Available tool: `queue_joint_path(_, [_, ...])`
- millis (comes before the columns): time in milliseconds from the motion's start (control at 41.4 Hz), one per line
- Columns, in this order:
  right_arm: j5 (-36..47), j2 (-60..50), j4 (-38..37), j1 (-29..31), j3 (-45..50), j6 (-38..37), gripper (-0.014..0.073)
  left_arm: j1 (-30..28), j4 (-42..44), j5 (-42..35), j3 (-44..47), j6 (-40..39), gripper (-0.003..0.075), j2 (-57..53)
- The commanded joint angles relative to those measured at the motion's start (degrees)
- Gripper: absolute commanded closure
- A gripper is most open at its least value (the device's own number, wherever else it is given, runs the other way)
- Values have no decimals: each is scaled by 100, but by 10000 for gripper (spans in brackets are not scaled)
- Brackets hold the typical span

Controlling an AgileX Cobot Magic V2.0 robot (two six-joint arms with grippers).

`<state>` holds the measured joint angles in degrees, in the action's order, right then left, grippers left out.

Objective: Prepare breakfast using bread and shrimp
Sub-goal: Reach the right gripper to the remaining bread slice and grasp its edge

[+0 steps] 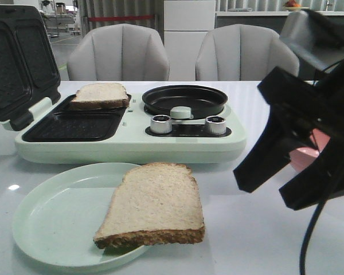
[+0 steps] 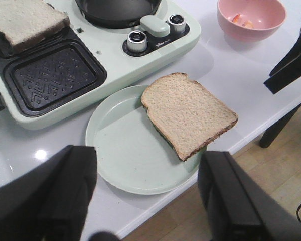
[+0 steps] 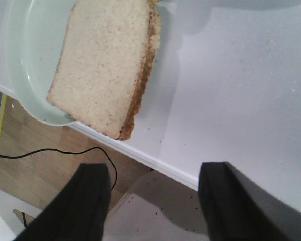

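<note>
One bread slice [image 1: 155, 203] lies on a pale green plate [image 1: 57, 217] at the table's front edge and overhangs the plate's rim. A second bread slice [image 1: 99, 94] sits in the far well of the breakfast maker [image 1: 132, 146]. Orange-streaked shrimp [image 2: 242, 20] lie in a pink bowl [image 2: 251, 27] on the right. My right gripper [image 1: 269, 189] is open and empty, in the air to the right of the plate. In the left wrist view, my left gripper [image 2: 148, 165] is open and empty above the plate's near rim [image 2: 120, 150]. The left gripper does not show in the front view.
The maker's lid [image 1: 14, 63] stands open at the left. Its near grill well [image 1: 74, 126] holds nothing. A black round pan [image 1: 184, 100] and two knobs [image 1: 160, 124] are on its right half. The table edge [image 3: 155, 163] runs right under the right gripper [image 3: 154, 173]. Two chairs stand behind.
</note>
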<state>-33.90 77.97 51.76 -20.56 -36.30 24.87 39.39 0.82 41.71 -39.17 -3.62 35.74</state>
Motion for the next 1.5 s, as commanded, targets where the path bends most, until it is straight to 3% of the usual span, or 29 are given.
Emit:
queue_joint_path(0, [188,194,621,-8,-170,386,98,38,-35,-456,-161,-14,230,7])
queue_joint_path(411, [-255,1182,3738,-8,-170,3238,98,38,-35,-456,-161,-14,230,7])
queue_joint_path(653, [-724,1741,4764,-8,-180,4034,98,38,-35,-456,-161,-14,230,7])
queue_joint_path(1039, [-1320,2396,4952,-8,-506,4224,106,38,-35,-456,-161,-14,230,7])
queue_joint_path(1474, [-1138,2414,4952,-8,-506,4224,417,38,-35,-456,-161,-14,230,7])
